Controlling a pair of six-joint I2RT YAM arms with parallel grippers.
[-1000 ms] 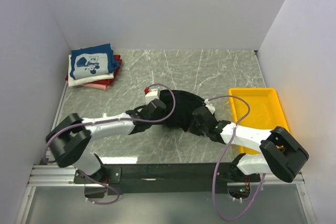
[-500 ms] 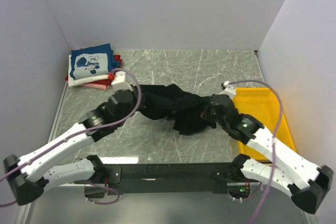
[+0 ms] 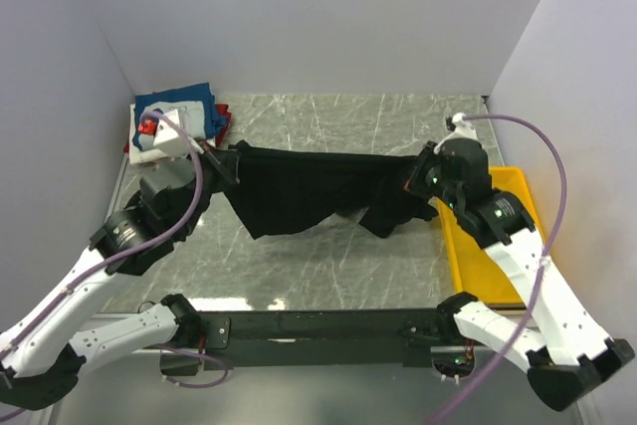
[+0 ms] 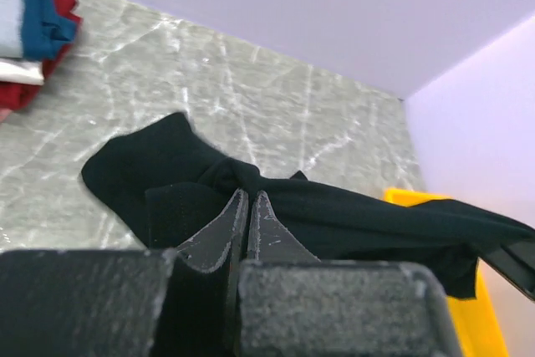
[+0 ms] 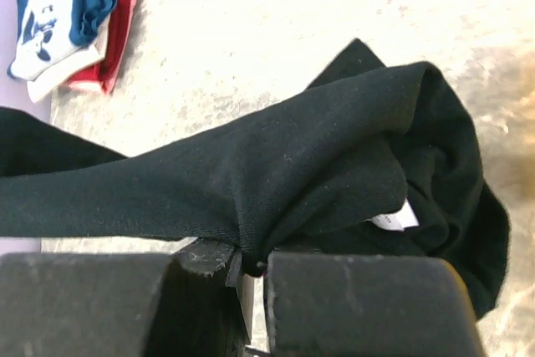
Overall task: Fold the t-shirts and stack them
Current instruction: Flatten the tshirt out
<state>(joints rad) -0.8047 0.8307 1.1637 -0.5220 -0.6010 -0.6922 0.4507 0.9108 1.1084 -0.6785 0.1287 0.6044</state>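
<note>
The black t-shirt (image 3: 299,194) hangs stretched above the table between my two grippers. My left gripper (image 3: 231,164) is shut on its left end, and the right gripper (image 3: 414,182) is shut on its right end, where loose cloth droops. In the left wrist view the fingers (image 4: 249,196) pinch the black t-shirt (image 4: 359,223). In the right wrist view the gripper (image 5: 251,263) clamps a fold of the black t-shirt (image 5: 284,173), and a white label (image 5: 393,221) shows. The stack of folded t-shirts (image 3: 204,111), blue on white on red, lies at the back left corner, partly hidden behind my left wrist.
A yellow tray (image 3: 506,196) sits at the right edge of the marble table (image 3: 328,256), below my right arm. White walls close in the back and both sides. The folded stack (image 5: 67,22) also shows in the right wrist view.
Both arms have risen and moved apart. The black t-shirt has gone from a crumpled heap at the table's middle to a band stretched between the grippers.
</note>
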